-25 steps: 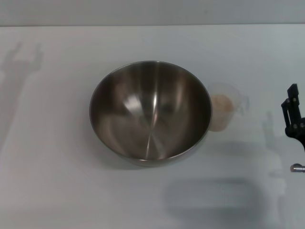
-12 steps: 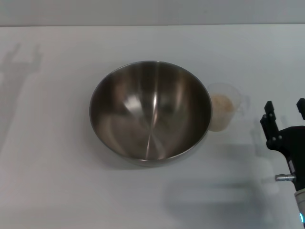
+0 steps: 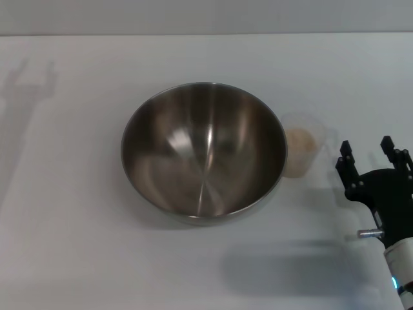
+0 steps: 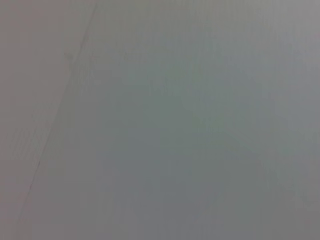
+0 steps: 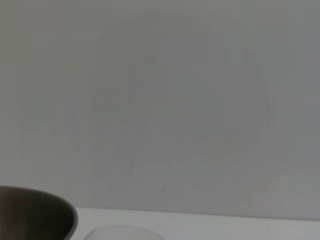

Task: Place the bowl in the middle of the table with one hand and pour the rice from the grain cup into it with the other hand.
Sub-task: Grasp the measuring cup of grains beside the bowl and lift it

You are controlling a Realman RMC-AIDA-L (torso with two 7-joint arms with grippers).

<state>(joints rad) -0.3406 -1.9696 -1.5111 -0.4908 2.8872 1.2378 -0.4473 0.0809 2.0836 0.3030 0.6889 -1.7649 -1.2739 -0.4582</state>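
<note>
The large steel bowl (image 3: 203, 152) stands near the middle of the white table (image 3: 77, 245), empty inside. The clear grain cup (image 3: 302, 145) stands upright just right of the bowl, touching or nearly touching its rim, with pale rice (image 3: 301, 139) in it. My right gripper (image 3: 366, 152) is open and empty, a little right of the cup and nearer me, fingers pointing away from me. The right wrist view shows the bowl's rim (image 5: 35, 215) and the cup's rim (image 5: 120, 232) at its lower edge. The left gripper is out of view.
The table's far edge (image 3: 206, 33) meets a grey wall. The left wrist view shows only a plain grey surface. A shadow of an arm lies on the table at far left (image 3: 22, 90).
My right gripper has moved left from the right edge of the head view toward the cup, and more of its arm has come into view. Bowl and cup have not moved.
</note>
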